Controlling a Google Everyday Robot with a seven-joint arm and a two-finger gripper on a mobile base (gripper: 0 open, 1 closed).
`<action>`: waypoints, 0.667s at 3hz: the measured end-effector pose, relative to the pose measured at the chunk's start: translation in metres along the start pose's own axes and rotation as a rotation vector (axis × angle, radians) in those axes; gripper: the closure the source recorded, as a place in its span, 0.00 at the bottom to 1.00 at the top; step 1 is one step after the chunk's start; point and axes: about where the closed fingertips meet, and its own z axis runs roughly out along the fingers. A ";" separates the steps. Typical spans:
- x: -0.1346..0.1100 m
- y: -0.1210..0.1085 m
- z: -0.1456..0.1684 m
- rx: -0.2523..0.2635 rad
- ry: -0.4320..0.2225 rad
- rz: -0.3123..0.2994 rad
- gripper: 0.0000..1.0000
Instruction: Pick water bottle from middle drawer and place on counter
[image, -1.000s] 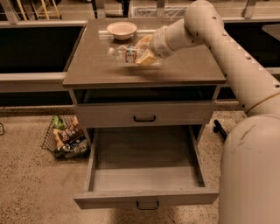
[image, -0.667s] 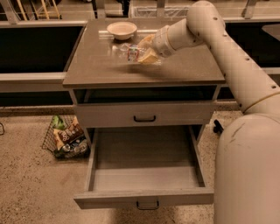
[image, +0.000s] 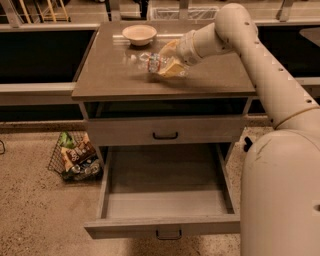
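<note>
One view only, looking down on the cabinet. The bottle (image: 150, 62) is already out of the drawer (image: 165, 206), which stands pulled open and bare. The bottle lies tilted low over the counter (image: 110, 75), cap pointing left, just in front of the bowl (image: 139, 34). I can't tell whether it touches the top. The gripper (image: 167, 64) reaches in from the right and seems to be opening at the bottle's base end.

I'd judge the bottle light, thin-walled and slick. It would dent under a hard squeeze and roll if let go on its side. The labelled middle of the body is the safer place to hold it.

Set against the picture from a second ago, very little differs. Gripper and bottle sit at almost the same spot on the counter, the drawer is open as before, and the basket (image: 75, 160) on the floor hasn't moved.
</note>
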 end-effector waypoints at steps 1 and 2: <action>0.002 -0.001 0.000 0.002 -0.001 0.005 0.00; -0.009 -0.007 -0.022 0.056 -0.008 -0.024 0.00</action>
